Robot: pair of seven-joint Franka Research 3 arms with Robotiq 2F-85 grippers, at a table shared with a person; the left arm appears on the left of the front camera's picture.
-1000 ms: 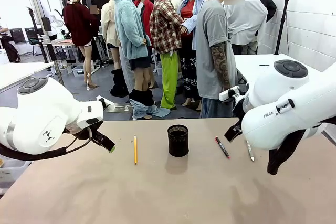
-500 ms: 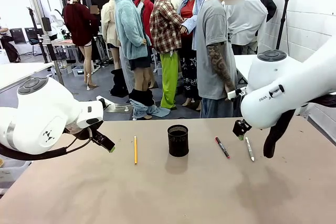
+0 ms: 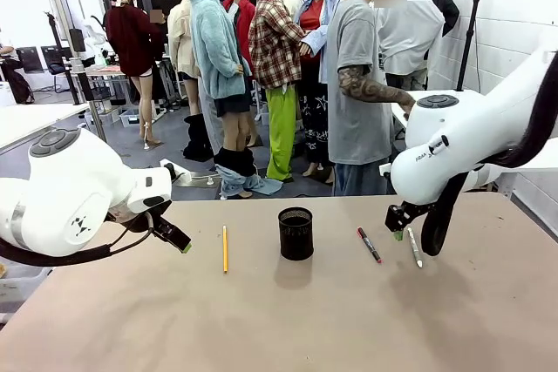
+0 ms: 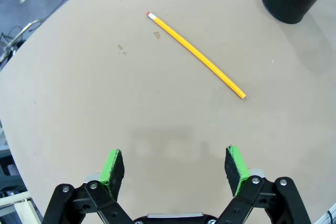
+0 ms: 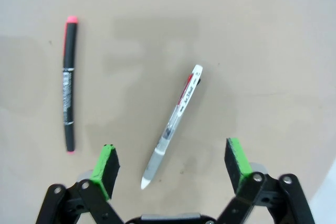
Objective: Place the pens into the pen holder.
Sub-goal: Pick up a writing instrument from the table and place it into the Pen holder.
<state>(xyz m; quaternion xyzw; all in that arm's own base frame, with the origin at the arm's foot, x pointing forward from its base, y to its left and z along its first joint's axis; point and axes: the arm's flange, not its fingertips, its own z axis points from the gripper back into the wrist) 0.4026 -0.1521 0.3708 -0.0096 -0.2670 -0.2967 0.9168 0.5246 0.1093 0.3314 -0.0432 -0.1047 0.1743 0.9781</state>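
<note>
Worktop (image 3: 279, 328) tan, seen from the robot's side. Pen holder (image 3: 296, 233), black mesh, stands upright at mid-width, nearer the far edge than the near one. Yellow pencil (image 3: 224, 248) lies flat to the holder's left, well apart from it, running from near to far; its eraser end shows in the left wrist view. Dark marker (image 3: 369, 245) with red ends lies flat to the holder's right, apart from it and slightly slanted. Whitish pen (image 3: 415, 247) lies just beyond the marker toward the right edge, the two near each other but not touching. Left gripper (image 4: 176, 163) hangs over the left part of the worktop, short of the pencil, its jaws spread wide with nothing between them. Right gripper (image 5: 171, 156) is low over the whitish pen, jaws also spread wide and gripping nothing. In the right wrist view the pen lies slanted in the gap between the green pads (image 5: 106, 163), touching neither, and the marker lies outside that gap. A person (image 3: 357, 84) stands beyond the far edge, right of the holder.
</note>
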